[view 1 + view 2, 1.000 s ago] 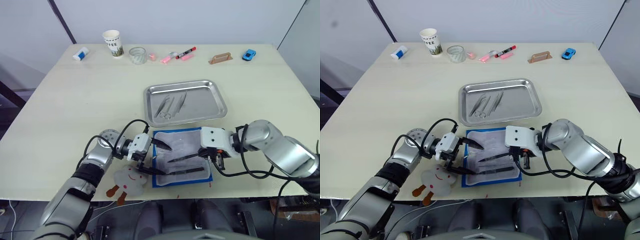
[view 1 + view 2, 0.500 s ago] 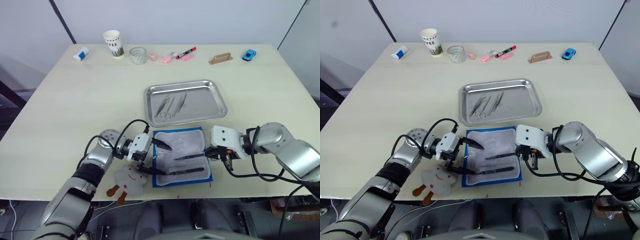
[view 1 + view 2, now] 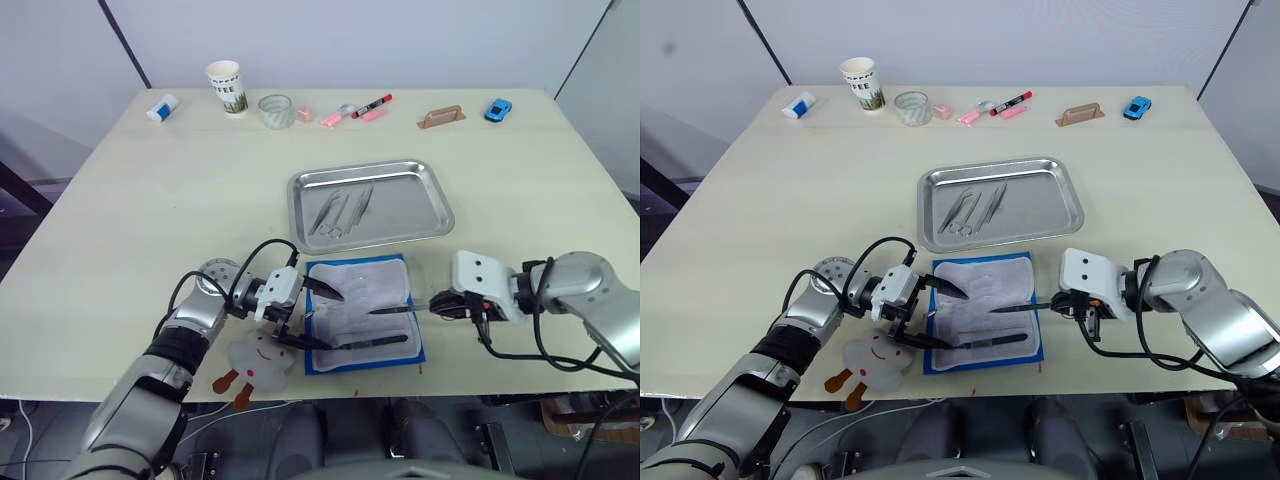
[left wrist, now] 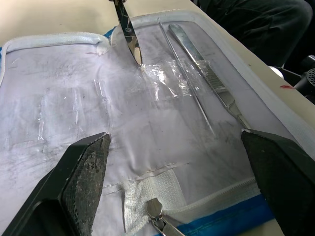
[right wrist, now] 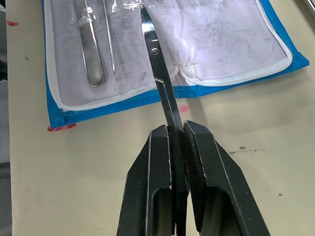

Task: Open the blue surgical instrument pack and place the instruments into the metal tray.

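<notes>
The blue surgical instrument pack lies open near the table's front edge, its pale lining facing up. My left gripper is open, its fingers straddling the pack's left edge. My right gripper is shut on one end of a slim dark scissors-like instrument, held level just above the pack's right edge. A flat silver instrument and a thin probe lie in the pack. The metal tray sits just behind the pack with several silver instruments in its left half.
A white plush toy lies by my left wrist. Along the far edge stand a white bottle, paper cup, glass jar, markers, a brown block and a blue toy car.
My right gripper has moved right, off the pack, drawing the dark instrument out with it. The left gripper has stayed where it was.
</notes>
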